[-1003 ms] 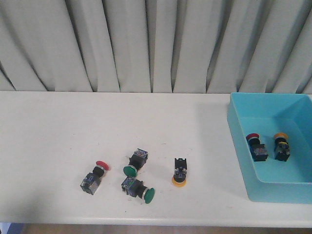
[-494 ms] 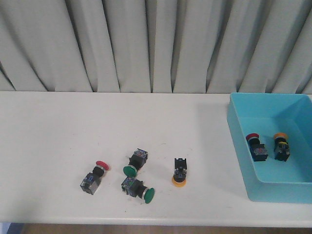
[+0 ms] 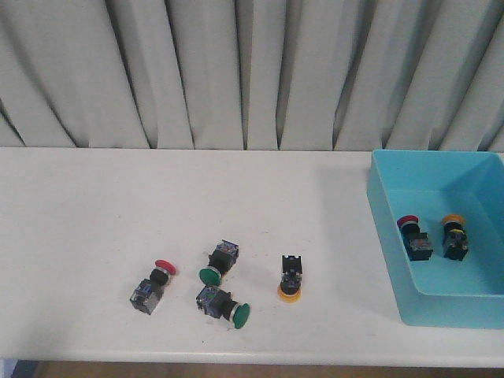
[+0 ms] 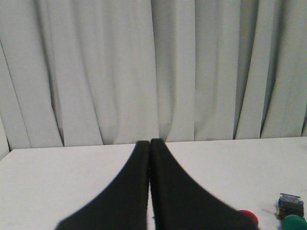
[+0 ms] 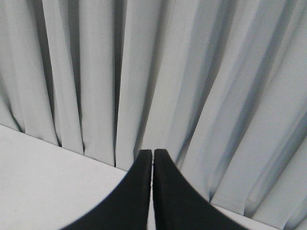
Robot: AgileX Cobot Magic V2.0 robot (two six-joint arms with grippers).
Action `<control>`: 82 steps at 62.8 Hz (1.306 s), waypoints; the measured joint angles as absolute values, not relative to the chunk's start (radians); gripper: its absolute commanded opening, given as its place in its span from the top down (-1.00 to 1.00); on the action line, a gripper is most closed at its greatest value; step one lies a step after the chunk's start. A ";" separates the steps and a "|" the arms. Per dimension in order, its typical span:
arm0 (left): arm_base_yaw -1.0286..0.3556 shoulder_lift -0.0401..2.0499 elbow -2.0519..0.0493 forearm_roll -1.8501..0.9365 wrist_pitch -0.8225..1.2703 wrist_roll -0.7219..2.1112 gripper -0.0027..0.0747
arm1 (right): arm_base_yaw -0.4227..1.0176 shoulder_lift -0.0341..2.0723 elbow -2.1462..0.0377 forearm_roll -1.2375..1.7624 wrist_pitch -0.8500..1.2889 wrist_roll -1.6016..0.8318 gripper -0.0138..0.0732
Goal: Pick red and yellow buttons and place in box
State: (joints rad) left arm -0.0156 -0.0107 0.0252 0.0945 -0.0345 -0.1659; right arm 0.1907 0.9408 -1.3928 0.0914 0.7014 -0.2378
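Front view high over table (image 3: 94, 197); wrist views low, probably curtain-facing (image 5: 192, 72).

A white table (image 3: 94, 205) is seen spanning the front view, backed along its far edge by a pale grey pleated curtain (image 3: 197, 71) that fills the upper part of the frame. Two green-capped switches are found near the table's front edge, close together. The first green switch (image 3: 218, 264) is lying with its green cap pointed toward 7 o'clock and its black body toward 1 o'clock. The second green switch (image 3: 223, 305) is placed just at 6 o'clock of the first, its cap turned toward 4 o'clock. Whether the two touch cannot be told.
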 measured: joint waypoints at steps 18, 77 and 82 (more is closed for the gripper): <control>-0.016 -0.011 0.025 0.087 -0.035 -0.203 0.95 | 0.191 0.941 -1.393 0.091 0.701 -0.238 0.69; -0.016 -0.011 0.025 0.058 -0.035 -0.102 0.95 | 0.191 0.941 -1.393 0.091 0.701 -0.238 0.69; -0.016 -0.011 0.025 0.058 -0.035 -0.102 0.95 | 0.191 0.941 -1.393 0.091 0.701 -0.238 0.69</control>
State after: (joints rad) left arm -0.0156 -0.0107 0.0252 0.0577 -0.0345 -0.1023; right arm 0.1907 0.9408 -1.3928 0.0914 0.7014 -0.2378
